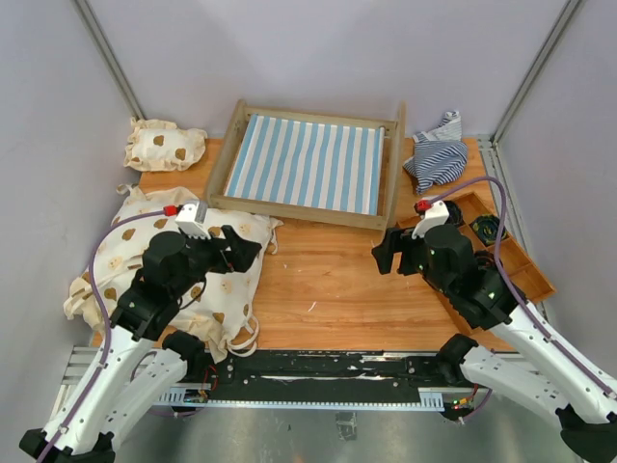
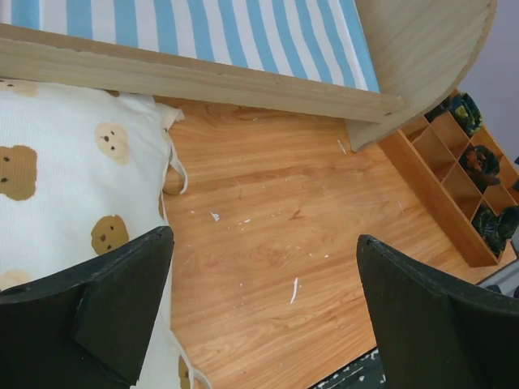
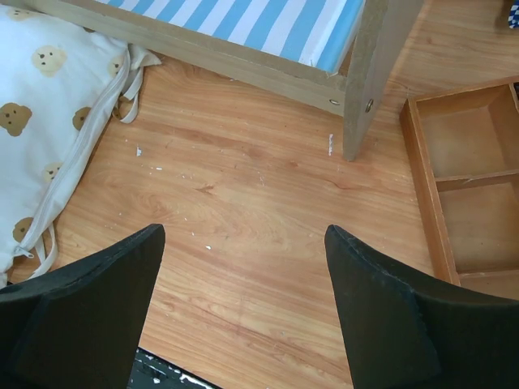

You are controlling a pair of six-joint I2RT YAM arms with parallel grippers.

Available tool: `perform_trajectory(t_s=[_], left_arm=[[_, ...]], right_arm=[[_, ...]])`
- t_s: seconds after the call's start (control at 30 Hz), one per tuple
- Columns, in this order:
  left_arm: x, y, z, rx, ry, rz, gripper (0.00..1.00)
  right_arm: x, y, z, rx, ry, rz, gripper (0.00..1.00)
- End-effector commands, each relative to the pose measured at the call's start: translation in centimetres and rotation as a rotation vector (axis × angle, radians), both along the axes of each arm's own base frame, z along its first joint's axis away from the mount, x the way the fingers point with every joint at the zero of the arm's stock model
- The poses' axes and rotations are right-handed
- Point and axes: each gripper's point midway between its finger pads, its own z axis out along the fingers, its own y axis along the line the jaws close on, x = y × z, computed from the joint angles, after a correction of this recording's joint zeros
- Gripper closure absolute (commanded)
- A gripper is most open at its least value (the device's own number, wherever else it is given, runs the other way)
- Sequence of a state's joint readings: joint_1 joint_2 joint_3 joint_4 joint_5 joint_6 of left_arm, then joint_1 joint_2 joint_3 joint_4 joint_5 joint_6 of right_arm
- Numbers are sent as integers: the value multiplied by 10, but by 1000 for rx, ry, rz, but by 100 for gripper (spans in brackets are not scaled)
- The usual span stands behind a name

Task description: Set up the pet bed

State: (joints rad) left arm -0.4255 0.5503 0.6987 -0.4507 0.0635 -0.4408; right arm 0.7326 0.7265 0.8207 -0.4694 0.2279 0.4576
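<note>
While upright, one bed (image 1: 307, 164), two cushions (image 1: 165, 146)

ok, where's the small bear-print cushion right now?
The small cushion sits at the table's far left corner in the top view, just left of the pet bed and beyond the large cushion.

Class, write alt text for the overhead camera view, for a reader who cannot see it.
A striped pet bed sits at the back of a wooden table. In front, the left gripper hangs open by a bear-print cushion, the right gripper open by a compartmented tray.
</note>
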Motion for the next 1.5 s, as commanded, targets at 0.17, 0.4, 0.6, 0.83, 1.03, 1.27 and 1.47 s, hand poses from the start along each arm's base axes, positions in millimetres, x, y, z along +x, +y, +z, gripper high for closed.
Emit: perform_trajectory(t_s=[0.17,0.4,0.6,0.83,1.03,1.27,1.47], left_arm=[[19,28,4,-69,13,242,1],[38,58,-48,-11,213,522,1],[49,86,-102,103,344,762,1],[55,85,-162,182,468,819,5],[56,71,-170,196,487,710,56],[54,22,-108,-54,368,438,100],[40,-18,-33,-302,255,212,100]], right_arm=[[-2,-8,5,25,-19,-26,18],[-6,-4,-5,14,6,7,18],[-12,6,-2,34,7,81,18],[-19,4,1,44,-25,111,19],[-24,4,2,85,-21,110,22],[-24,16,-1,168,43,87,28],[-22,47,11,304,89,151,35]])
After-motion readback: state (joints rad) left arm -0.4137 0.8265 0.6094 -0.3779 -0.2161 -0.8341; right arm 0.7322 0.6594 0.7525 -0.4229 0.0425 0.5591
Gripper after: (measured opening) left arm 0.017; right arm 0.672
